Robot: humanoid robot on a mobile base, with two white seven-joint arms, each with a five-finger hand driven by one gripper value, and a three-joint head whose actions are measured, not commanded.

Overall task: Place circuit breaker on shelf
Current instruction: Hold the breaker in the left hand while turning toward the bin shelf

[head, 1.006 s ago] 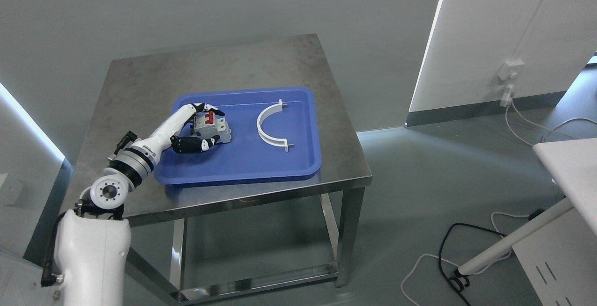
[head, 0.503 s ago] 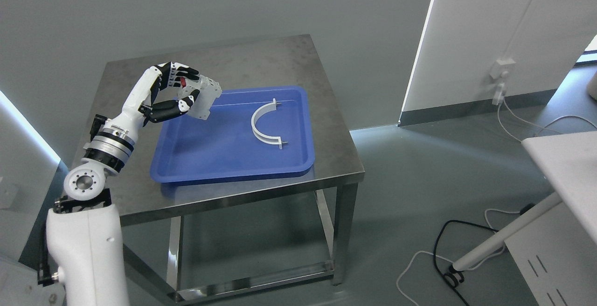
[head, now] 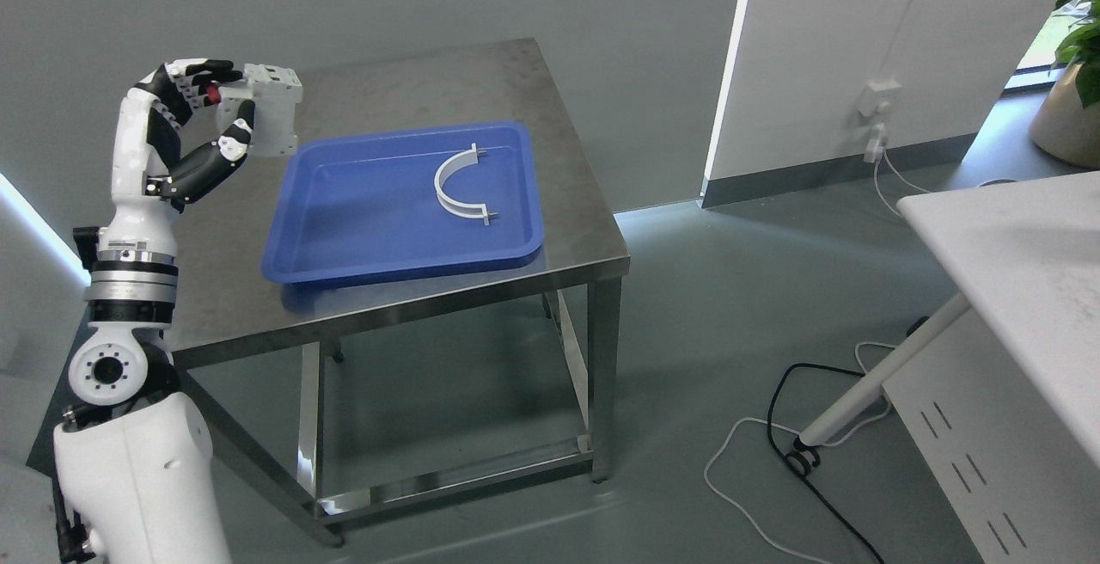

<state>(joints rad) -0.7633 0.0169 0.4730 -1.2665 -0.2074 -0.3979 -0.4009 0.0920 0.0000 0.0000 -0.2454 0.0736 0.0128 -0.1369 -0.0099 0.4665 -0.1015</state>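
Grey circuit breaker (head: 273, 110) in left robot hand (head: 191, 130)

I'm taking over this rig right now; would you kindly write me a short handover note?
Left hand: shut on the circuit breaker, raised above the steel table, left of the blue tray.
Right hand: out of view.
In the tray: only a white curved bracket.
Done: breaker picked up.
Left: carry it to the shelf, which is not identifiable in this view, and set it down.
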